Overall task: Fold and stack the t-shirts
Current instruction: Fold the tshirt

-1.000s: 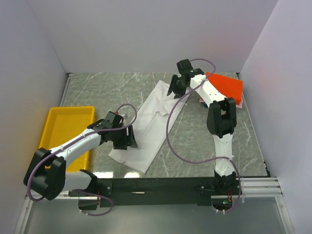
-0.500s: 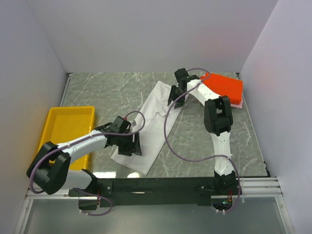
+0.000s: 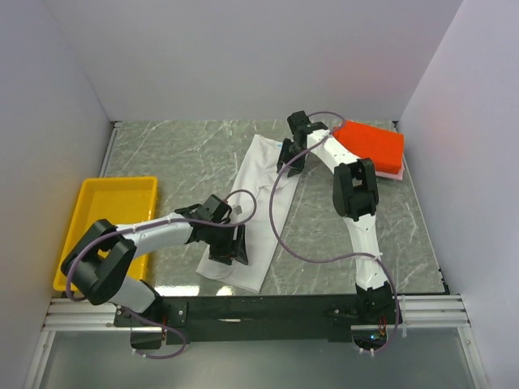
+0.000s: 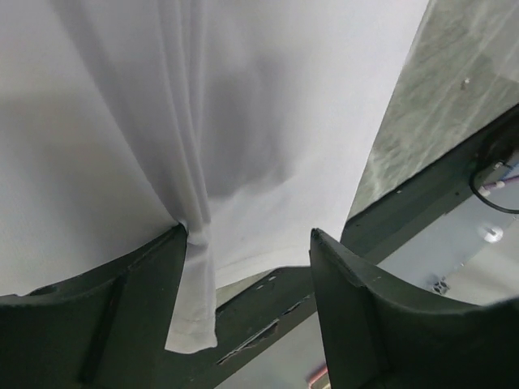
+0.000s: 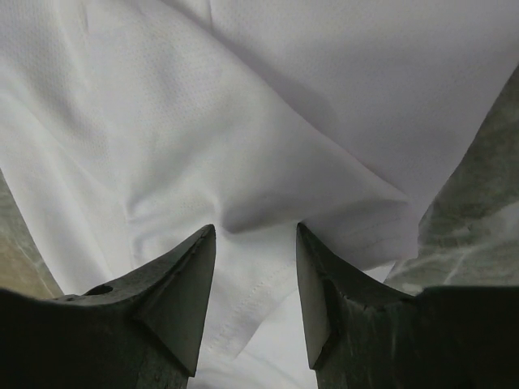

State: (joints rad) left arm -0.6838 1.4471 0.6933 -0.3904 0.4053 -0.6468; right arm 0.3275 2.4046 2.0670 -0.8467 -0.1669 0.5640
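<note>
T-shirt, white (image 3: 261, 194), lay folded lengthwise into a long narrow strip, running diagonally across the marble worktop (image 3: 186, 154) from far centre down toward the near edge. Left tool (image 3: 229, 245) sat over the near end of the strip and right tool (image 3: 290, 156) over the far end, probably so both ends could be taken together for a crosswise fold.

Left wrist view: left tool (image 4: 247, 235) was released, jaws wide apart. Cloth spanned the gap and one hanging fold touched the inside of the left-hand finger (image 4: 130, 284). Nothing was pinched.

Right wrist view: right tool (image 5: 255, 231) was also spread, tips pressed into the shirt with a small ridge of cloth puckered between them. Not clamped as far as I could tell.

Orange-red shirt (image 3: 373, 144) sat folded at the far right corner on a pink one (image 3: 396, 172), only its edge showing. That was likely the stack the white one should join. Yellow tray (image 3: 120, 180) sat at the left, well apart from the shirts.

Judgement: mid-fold, halving step not yet done.
</note>
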